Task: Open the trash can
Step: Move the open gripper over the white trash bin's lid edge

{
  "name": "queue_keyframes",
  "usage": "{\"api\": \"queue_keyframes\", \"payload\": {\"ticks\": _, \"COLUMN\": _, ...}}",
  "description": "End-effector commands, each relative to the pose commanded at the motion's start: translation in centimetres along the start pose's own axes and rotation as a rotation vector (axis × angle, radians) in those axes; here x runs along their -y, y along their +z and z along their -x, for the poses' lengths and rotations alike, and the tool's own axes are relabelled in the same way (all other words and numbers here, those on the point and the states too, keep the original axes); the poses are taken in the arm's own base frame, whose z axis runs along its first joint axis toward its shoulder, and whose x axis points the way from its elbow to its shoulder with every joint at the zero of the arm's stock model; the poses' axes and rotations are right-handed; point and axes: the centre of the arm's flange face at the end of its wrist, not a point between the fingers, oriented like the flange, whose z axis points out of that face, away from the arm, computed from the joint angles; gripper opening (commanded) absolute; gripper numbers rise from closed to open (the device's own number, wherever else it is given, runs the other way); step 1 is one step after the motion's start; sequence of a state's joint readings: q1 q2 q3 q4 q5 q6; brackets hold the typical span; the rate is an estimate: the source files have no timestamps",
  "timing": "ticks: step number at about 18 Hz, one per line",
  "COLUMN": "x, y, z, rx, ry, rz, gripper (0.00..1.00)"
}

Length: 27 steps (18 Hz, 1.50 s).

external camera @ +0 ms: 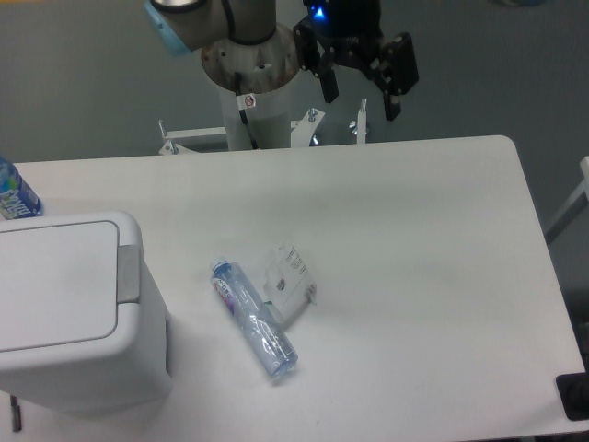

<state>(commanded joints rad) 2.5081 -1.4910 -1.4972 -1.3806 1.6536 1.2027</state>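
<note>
Tool point(361, 95) hangs above the far edge of the worktop point(414, 239), fingers spread apart, released, nothing between them. Blue light glows on the wrist above it.

Trash can point(78, 313) sits well away from the tool, down toward the near left corner of the worktop; lid flat and shut, grey strip along its tool-facing edge.

Clear bottle point(254, 319) lies on its side between tool and trash can, nearer the trash can. A crumpled wrapper point(290, 279) touches it on the tool side.

A second bottle point(14, 193), blue-labelled, stands behind the trash can at the picture's left edge.
</note>
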Motion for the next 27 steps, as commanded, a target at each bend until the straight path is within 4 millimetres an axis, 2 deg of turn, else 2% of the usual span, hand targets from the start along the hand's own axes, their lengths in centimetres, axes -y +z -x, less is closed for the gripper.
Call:
{"api": "queue_keyframes", "payload": {"ticks": 7, "x": 0.5, "y": -0.4, "z": 0.5, "rx": 0.017, "ry": -0.069, "rz": -0.031, "gripper": 1.00}}
{"api": "queue_keyframes", "payload": {"ticks": 10, "x": 1.2, "y": -0.2, "z": 1.6, "rx": 0.049, "ry": -0.302, "rz": -0.090, "gripper": 1.00}}
{"api": "queue_keyframes", "payload": {"ticks": 16, "x": 3.5, "y": -1.0, "z": 3.7, "rx": 0.001, "ry": -0.586, "rz": -0.243, "gripper": 1.00}}
{"api": "queue_keyframes", "payload": {"ticks": 20, "x": 4.7, "y": -1.1, "z": 4.3, "rx": -0.040, "ry": -0.778, "rz": -0.333, "gripper": 1.00}}
{"api": "queue_keyframes", "payload": {"ticks": 23, "x": 7.2, "y": 0.0, "z": 3.4, "rx": -0.126, "ry": -0.791, "rz": -0.369, "gripper": 1.00}}
{"api": "queue_keyframes", "payload": {"ticks": 27, "x": 9.6, "y": 1.8, "z": 2.8, "rx": -0.174, "ry": -0.806, "rz": -0.355, "gripper": 1.00}}
